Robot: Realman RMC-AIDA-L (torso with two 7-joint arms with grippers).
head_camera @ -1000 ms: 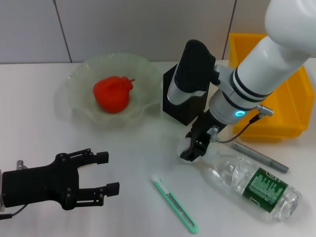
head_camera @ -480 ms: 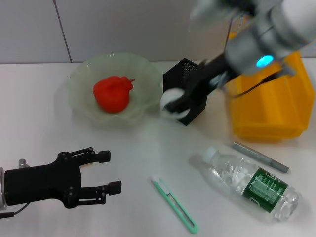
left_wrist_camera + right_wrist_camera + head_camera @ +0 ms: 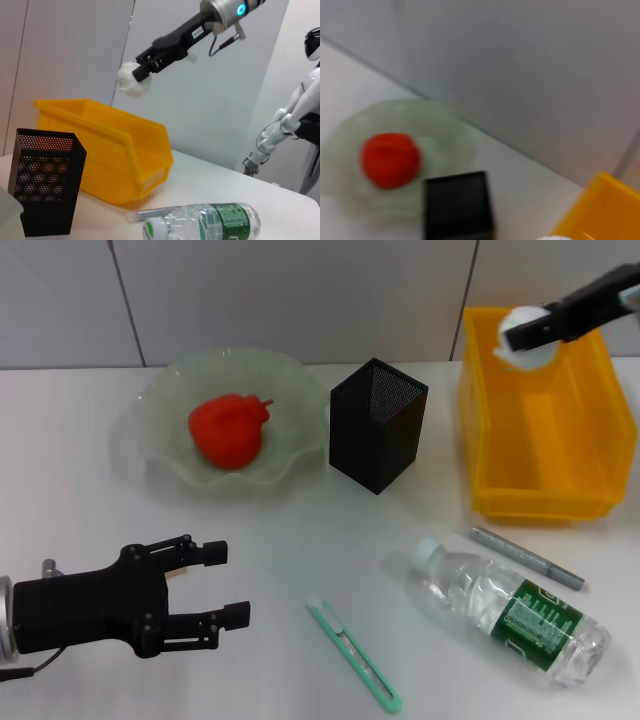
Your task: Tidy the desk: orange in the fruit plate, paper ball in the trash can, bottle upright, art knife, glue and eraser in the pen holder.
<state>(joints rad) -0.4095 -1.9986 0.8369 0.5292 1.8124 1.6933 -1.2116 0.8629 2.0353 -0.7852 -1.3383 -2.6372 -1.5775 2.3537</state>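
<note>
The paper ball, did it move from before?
Yes. The paper ball, held in the right hand, went from beside the pen holder to above the trash can.

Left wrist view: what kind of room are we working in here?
Probably a robotics lab or demo room, not an office: a white humanoid robot stands in the background, walls are bare grey panels, and the plain white desk holds staged props like the trash can and bottle.

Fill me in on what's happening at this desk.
The right gripper holds the paper ball in the air above the trash can, not yet dropped. The orange sits in the fruit plate. The bottle and art knife lie on the desk. The left gripper waits open, low near the desk.
</note>
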